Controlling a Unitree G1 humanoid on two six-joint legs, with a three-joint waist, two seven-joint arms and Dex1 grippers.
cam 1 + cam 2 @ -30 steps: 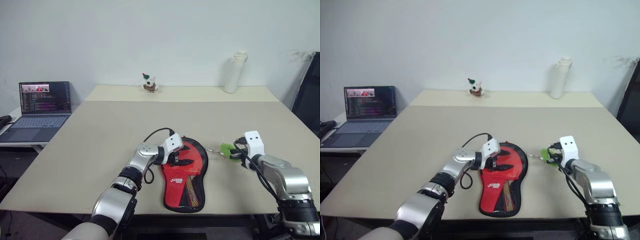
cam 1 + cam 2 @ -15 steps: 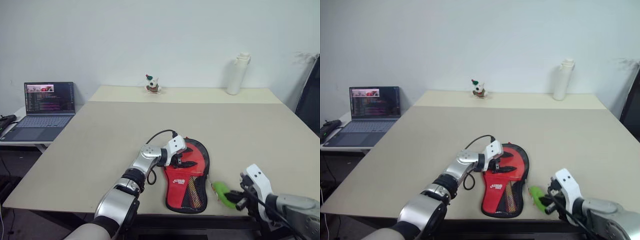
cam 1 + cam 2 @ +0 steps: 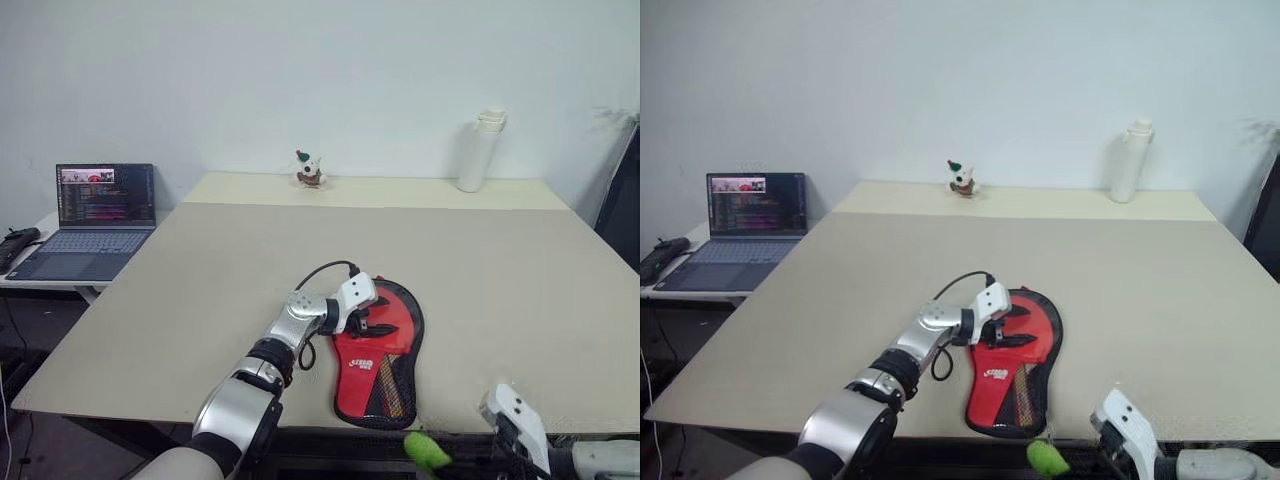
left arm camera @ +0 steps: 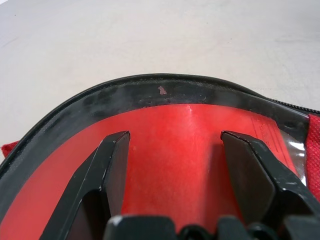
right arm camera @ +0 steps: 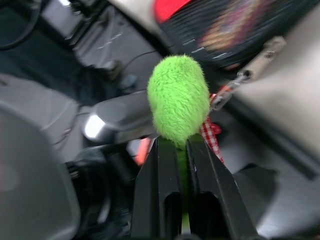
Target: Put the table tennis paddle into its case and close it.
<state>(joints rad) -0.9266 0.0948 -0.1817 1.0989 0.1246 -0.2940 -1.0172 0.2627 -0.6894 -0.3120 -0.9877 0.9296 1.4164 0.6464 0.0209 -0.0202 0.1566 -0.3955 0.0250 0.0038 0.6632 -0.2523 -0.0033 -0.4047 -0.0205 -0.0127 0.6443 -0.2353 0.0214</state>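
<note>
The case [image 3: 378, 352] lies flat on the table [image 3: 200, 260] near its front edge, red and mesh side up, narrow end toward me. My left gripper [image 3: 372, 322] rests open on its round end. Its fingers [image 4: 112, 165] are spread over the red face just inside the black zipper rim [image 4: 160, 92]. My right gripper [image 5: 178, 150] is shut on a green fuzzy thing [image 5: 178, 97], held just past the table's front edge [image 3: 425, 450]. A metal clasp [image 5: 255, 62] runs from it toward the case's narrow end. The table tennis paddle is hidden.
A white bottle [image 3: 478, 150] and a small toy figure [image 3: 310, 170] stand at the table's far edge. An open laptop [image 3: 90, 215] sits on a lower side table at the left. A dark object [image 3: 625, 200] stands past the right edge.
My right gripper has carried the green fuzzy thing from beside the case's right side back toward me and out past the table's front edge. The left gripper has stayed on the case.
</note>
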